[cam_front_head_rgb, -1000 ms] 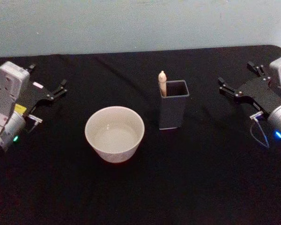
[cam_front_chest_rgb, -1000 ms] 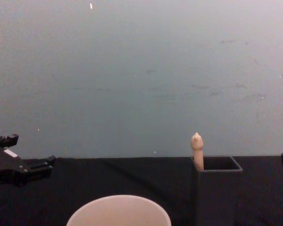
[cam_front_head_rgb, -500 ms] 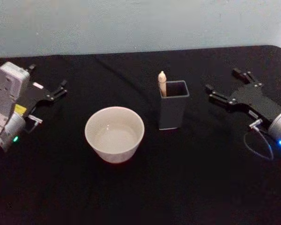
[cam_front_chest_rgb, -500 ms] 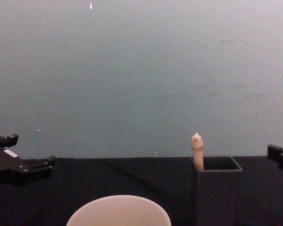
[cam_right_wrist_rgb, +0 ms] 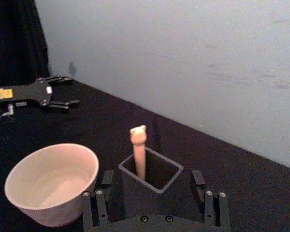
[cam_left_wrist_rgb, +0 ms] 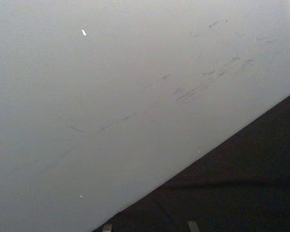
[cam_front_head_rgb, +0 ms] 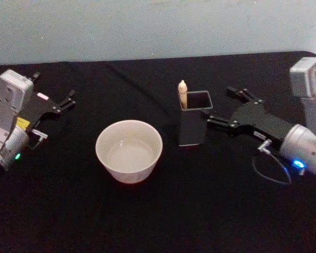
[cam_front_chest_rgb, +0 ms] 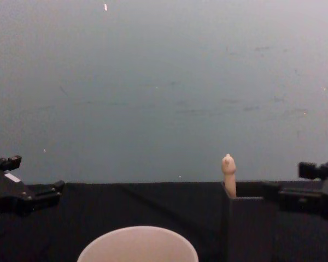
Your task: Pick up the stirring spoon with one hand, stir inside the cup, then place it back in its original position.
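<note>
My right hand [cam_front_head_rgb: 217, 103] is out over the middle of the counter [cam_front_head_rgb: 200, 205], reaching in from the right side with its two fingers spread wide apart and nothing held between them. From the right wrist camera, the fingers sit either side of the dark grey holder [cam_front_head_rgb: 194, 126], so the box's upper part lies in the gap. In the head view the nearer fingertip is right at the holder's right top edge; I cannot tell whether it touches or just sits beside it.

The stirring spoon [cam_front_head_rgb: 183, 93] stands upright in that holder, tucked into the far corner on the cup's side. Its pale wooden handle and rounded knob stick up above the rim, clear of both fingers. The shaft and bowl are hidden down inside the box.

The cup [cam_front_head_rgb: 129, 150] sits on the counter to the left of the holder and a little nearer to me, near it but not touching, mouth up. It looks pale inside; I cannot make out any contents.

My left hand [cam_front_head_rgb: 52, 88] is parked low at the far left of the counter, well apart from the cup, its fingers apart too and holding nothing. A plain pale wall [cam_front_head_rgb: 147, 26] runs behind the counter's back edge.
</note>
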Robot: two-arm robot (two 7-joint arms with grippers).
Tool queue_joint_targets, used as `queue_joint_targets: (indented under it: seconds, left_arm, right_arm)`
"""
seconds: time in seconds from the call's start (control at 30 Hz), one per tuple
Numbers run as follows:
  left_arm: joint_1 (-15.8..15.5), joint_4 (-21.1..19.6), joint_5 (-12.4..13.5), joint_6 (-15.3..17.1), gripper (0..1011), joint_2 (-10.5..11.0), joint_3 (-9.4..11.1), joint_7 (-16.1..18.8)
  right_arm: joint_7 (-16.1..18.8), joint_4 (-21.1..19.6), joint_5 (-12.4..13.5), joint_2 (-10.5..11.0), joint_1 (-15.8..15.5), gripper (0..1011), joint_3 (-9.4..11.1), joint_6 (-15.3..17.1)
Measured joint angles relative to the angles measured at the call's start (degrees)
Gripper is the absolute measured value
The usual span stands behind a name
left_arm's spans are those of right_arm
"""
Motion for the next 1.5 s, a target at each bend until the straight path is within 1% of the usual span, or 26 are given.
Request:
queue_joint_targets:
  seconds: [0.17, 0.23, 0.37, 0.4, 0.43, 0.67, 0.7, 0.8, 0.97, 1.17, 1.5]
  left_arm:
    - [0.00, 0.00, 0.00, 0.00, 1001, 0.00, 0.00, 0.00]
    - [0.00, 0.00, 0.00, 0.00, 1001, 0.00, 0.00, 0.00]
    - [0.00, 0.00, 0.00, 0.00, 1001, 0.00, 0.00, 0.00]
    - [0.00, 0.00, 0.00, 0.00, 1001, 0.00, 0.00, 0.00]
    - [0.00, 0.00, 0.00, 0.00, 1001, 0.00, 0.00, 0.00]
    - [0.00, 0.00, 0.00, 0.00, 1001, 0.00, 0.00, 0.00]
    - [0.00, 0.00, 0.00, 0.00, 1001, 0.00, 0.00, 0.00]
    - [0.00, 0.00, 0.00, 0.00, 1001, 0.00, 0.00, 0.00]
    - [0.00, 0.00, 0.00, 0.00, 1001, 0.00, 0.00, 0.00]
    - [0.00, 0.00, 0.00, 0.00, 1001, 0.00, 0.00, 0.00]
    - [0.00, 0.00, 0.00, 0.00, 1001, 0.00, 0.00, 0.00]
  right_arm:
    - [1.38, 1.71, -1.35, -1.64, 2.10, 1000, -1.61, 1.68]
    - [1.77, 2.79, -1.97, -2.65, 3.11, 1000, -2.28, 2.43]
    - [2.25, 4.68, -2.97, -4.71, 4.65, 1000, -2.99, 2.77]
    - [2.25, 4.68, -2.97, -4.71, 4.65, 1000, -2.99, 2.77]
    - [2.33, 5.26, -3.41, -5.39, 5.13, 1000, -3.15, 2.76]
    - [2.57, 7.78, -5.50, -8.21, 7.18, 1000, -3.75, 2.10]
    - [2.57, 7.78, -5.50, -8.21, 7.18, 1000, -3.75, 2.10]
    - [2.58, 9.13, -6.63, -9.36, 8.16, 1000, -3.98, 1.72]
    - [2.82, 10.78, -7.76, -10.78, 9.29, 1000, -4.18, 0.95]
    - [3.19, 12.71, -8.67, -12.60, 10.57, 1000, -4.26, 0.01]
    - [3.36, 14.69, -9.73, -14.32, 11.77, 1000, -4.34, 0.28]
